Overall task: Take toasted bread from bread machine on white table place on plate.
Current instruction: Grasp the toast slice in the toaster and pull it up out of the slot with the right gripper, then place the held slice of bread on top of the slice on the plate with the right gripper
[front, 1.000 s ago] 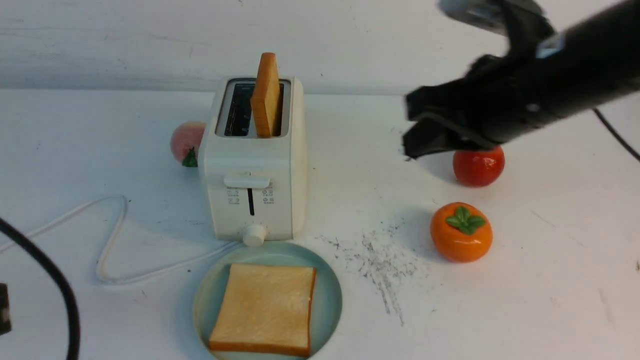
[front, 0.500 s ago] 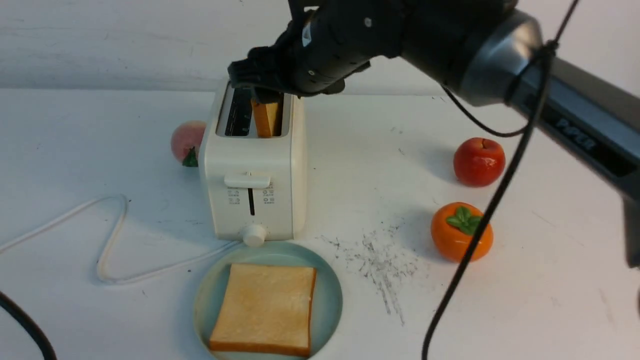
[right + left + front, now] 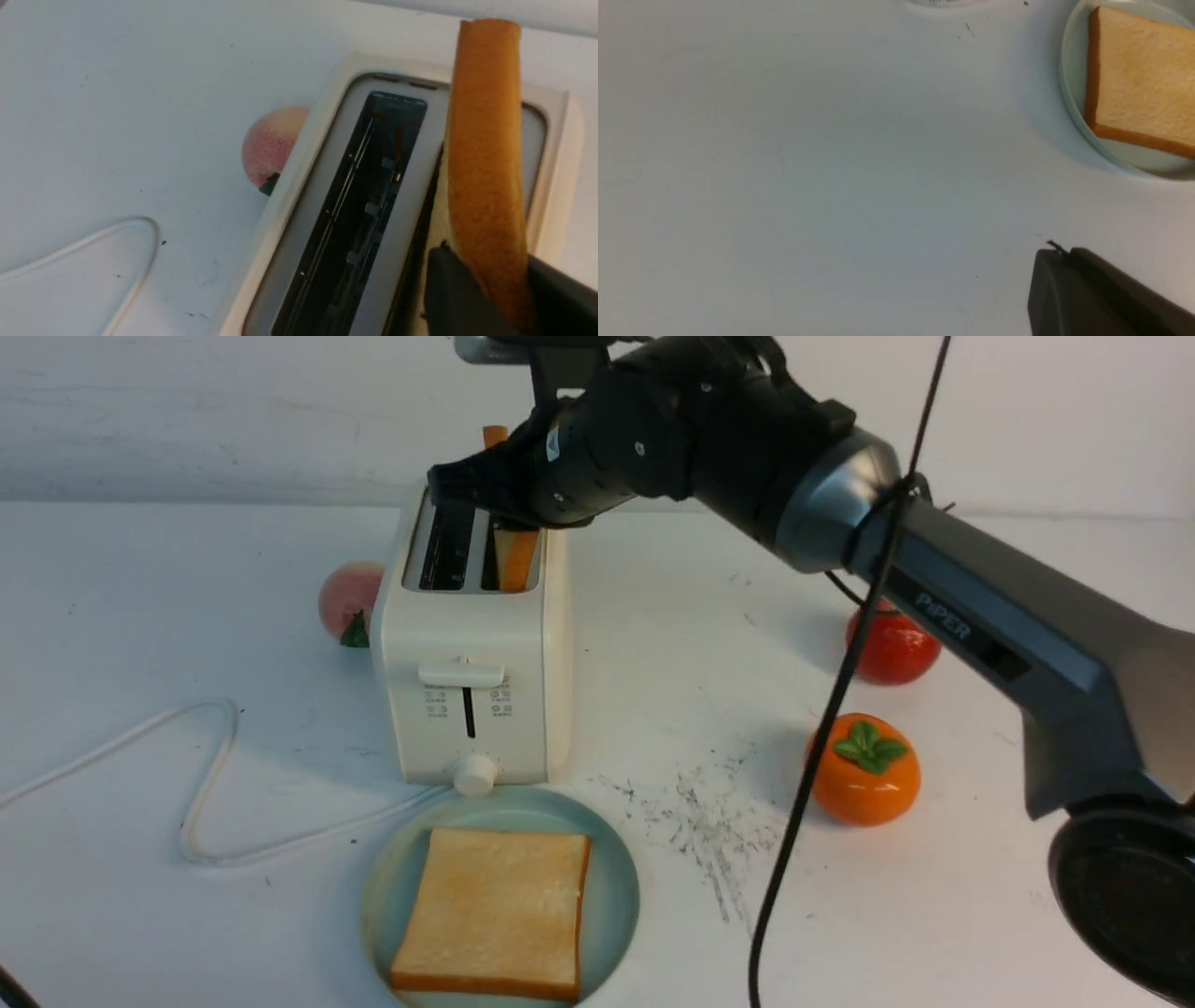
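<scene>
Left gripper (image 3: pixel 1064 284): one finger visible, shut. Bread machine (image 3: pixel 471 663) sits on white table (image 3: pixel 187 569). Upright slice (image 3: pixel 518 560) stands in its right slot, with right gripper (image 3: pixel 495 499) clamped across both faces. Flat slice (image 3: pixel 495 915) lies on plate (image 3: pixel 611 896), just in front of the machine.

my right claw (image 3: pixel 495 298): matt plastic; toasted bread (image 3: pixel 486 140) matt, porous; bread machine (image 3: pixel 471 644) smooth plastic w/ metal slots; plate (image 3: pixel 611 896) glossy.
</scene>
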Tool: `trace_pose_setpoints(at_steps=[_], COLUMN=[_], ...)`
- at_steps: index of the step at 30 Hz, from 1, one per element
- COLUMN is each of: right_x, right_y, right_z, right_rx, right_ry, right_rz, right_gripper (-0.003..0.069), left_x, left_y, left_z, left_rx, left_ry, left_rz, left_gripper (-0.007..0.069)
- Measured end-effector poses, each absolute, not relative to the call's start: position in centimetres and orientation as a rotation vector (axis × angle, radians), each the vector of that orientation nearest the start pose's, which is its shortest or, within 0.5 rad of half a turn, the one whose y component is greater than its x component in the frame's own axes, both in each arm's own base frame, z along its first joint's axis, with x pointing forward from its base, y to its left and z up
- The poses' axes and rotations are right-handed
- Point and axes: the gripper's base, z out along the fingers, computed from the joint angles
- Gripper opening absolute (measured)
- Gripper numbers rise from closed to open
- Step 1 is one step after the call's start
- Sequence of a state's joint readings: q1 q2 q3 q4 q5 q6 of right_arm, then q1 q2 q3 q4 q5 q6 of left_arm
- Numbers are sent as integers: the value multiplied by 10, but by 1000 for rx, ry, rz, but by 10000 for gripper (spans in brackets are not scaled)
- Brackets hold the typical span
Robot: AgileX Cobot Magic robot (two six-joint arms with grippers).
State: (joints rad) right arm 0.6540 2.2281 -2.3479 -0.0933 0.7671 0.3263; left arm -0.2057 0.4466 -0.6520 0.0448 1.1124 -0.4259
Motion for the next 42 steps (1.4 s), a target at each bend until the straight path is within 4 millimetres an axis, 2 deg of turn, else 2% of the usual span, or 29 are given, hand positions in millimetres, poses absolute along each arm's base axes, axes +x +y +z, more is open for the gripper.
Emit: trace_pose_setpoints(at_steps=[1, 3, 4, 6, 7, 8, 11, 13, 16, 17, 18, 19, 21, 22, 23, 24, 25, 26, 28, 31, 36, 42], right_x=[414, 398, 394, 361, 357, 336, 310, 303, 296, 294, 295, 297, 301, 302, 305, 307, 308, 309, 312, 319, 330, 333], right_y=[310, 298, 295, 274, 271, 259, 251, 254, 268, 278, 278, 287, 293, 293, 297, 298, 299, 300, 301, 304, 308, 308], right_z=[356, 389, 396, 439, 444, 462, 474, 473, 460, 443, 441, 415, 385, 381, 352, 336, 332, 314, 293, 275, 258, 253], right_rx=[-392, -421, -430, -530, -553, -656, -843, -918, -1034, -1093, -1094, -1143, -1192, -1198, -1247, -1274, -1287, -1321, -1369, -1338, -1288, -1277], right_ry=[2120, 2088, 2085, 2074, 2076, 2100, 2121, 2113, 2120, 2145, 2155, 2212, 2274, 2281, 2341, 2368, 2370, 2400, 2424, 2436, 2453, 2455], right_rz=[466, 468, 464, 448, 437, 437, 500, 578, 758, 877, 877, 955, 984, 985, 988, 987, 986, 981, 974, 967, 962, 942], right_gripper=[111, 120, 120, 120, 120, 120, 120, 120, 120, 120, 120, 120, 120, 120, 120, 120, 120, 120, 120, 120, 120, 120], left_x=[56, 51, 51, 47, 47, 46, 46, 46, 46, 45, 45, 45, 44, 44, 43, 43, 43, 43, 42, 42, 41, 41], left_y=[-8, -7, -7, -6, -6, -6, -4, -4, -4, -4, -4, -4, -3, -3, -3, -3, -3, -3, -3, -3, -3, -3], left_z=[307, 308, 308, 309, 309, 309, 309, 308, 308, 307, 307, 307, 306, 306, 305, 305, 305, 305, 304, 304, 304, 303], left_rx=[-259, -257, -257, -255, -255, -255, -254, -254, -254, -256, -256, -257, -259, -259, -260, -261, -261, -262, -263, -264, -265, -263], left_ry=[2380, 2358, 2356, 2337, 2336, 2334, 2336, 2336, 2339, 2352, 2352, 2359, 2367, 2368, 2378, 2383, 2384, 2389, 2396, 2399, 2405, 2413], left_rz=[-242, -249, -250, -256, -256, -251, -233, -230, -225, -222, -222, -220, -217, -217, -213, -212, -211, -210, -207, -206, -204, -201], left_gripper=[-14, -14, -14, -14, -14, -14, -14, -14, -14, -14, -14, -14, -14, -14, -14, -14, -14, -14, -14, -14, -14, -14])
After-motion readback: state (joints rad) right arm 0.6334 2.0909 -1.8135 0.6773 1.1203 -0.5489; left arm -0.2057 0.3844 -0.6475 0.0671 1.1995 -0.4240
